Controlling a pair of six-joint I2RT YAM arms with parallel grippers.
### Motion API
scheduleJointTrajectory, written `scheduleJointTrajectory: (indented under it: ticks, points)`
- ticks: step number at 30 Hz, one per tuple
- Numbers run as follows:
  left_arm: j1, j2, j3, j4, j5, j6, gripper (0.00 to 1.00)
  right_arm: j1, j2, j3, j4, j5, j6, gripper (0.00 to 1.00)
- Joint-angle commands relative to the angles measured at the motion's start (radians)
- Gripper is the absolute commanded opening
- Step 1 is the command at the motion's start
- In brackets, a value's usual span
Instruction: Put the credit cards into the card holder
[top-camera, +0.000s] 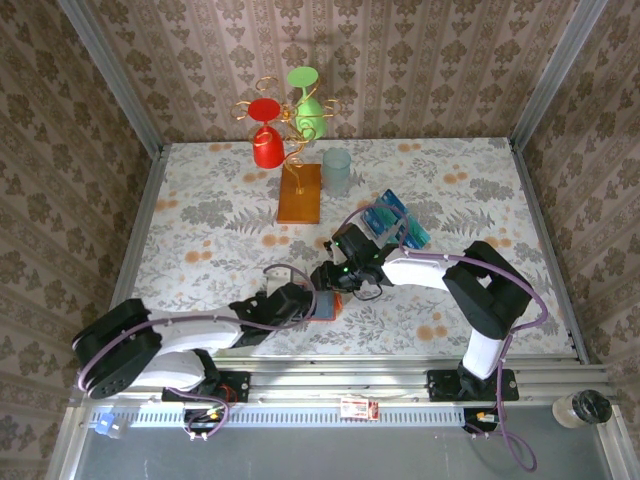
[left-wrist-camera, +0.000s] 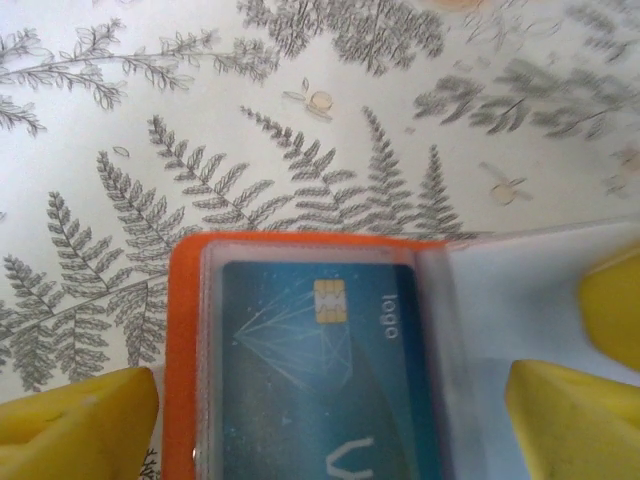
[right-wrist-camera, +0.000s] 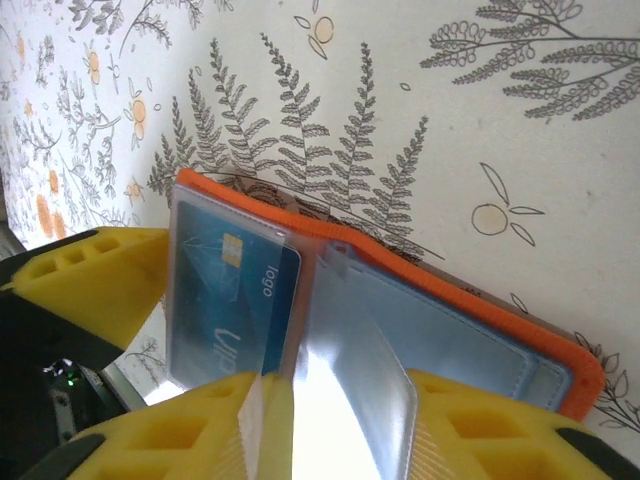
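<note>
Fern-print table (top-camera: 200, 230), damask walls (top-camera: 400, 60); left hand (left-wrist-camera: 325, 420) released, right hand (right-wrist-camera: 215, 350) cannot tell

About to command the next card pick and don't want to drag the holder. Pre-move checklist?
1. Card holder lying open on the table: ok.
2. Blue card in the holder: ok; fully seated: cannot tell, its end is cropped.
3. Left pincer open: ok, though it straddles the holder.
4. Right pincer free of the raised sleeve page: cannot tell.
5. Remaining cards laid side by side clear of the glass: ok.
</note>
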Motion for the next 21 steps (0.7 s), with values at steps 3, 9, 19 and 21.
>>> scheduleJointTrajectory:
  ticks: [3,9,19,21]
  points:
    - [0.025,-0.208,-0.019,-0.147,-0.055,-0.004,1.0,0.027,-0.054,0.018,-0.01,-0.01,0.024,0.54]
    - [0.114,-0.446,-0.068,-0.281,-0.037,-0.005,1.0,0.081,-0.047,0.069,-0.047,0.034,0.041,0.73]
    - [0.219,-0.672,-0.123,-0.402,0.006,0.009,1.0,0.158,0.069,0.166,-0.028,0.067,0.099,0.89]
    - [0.23,-0.692,-0.127,-0.419,0.011,0.015,1.0,0.171,0.089,0.182,-0.026,0.077,0.108,0.89]
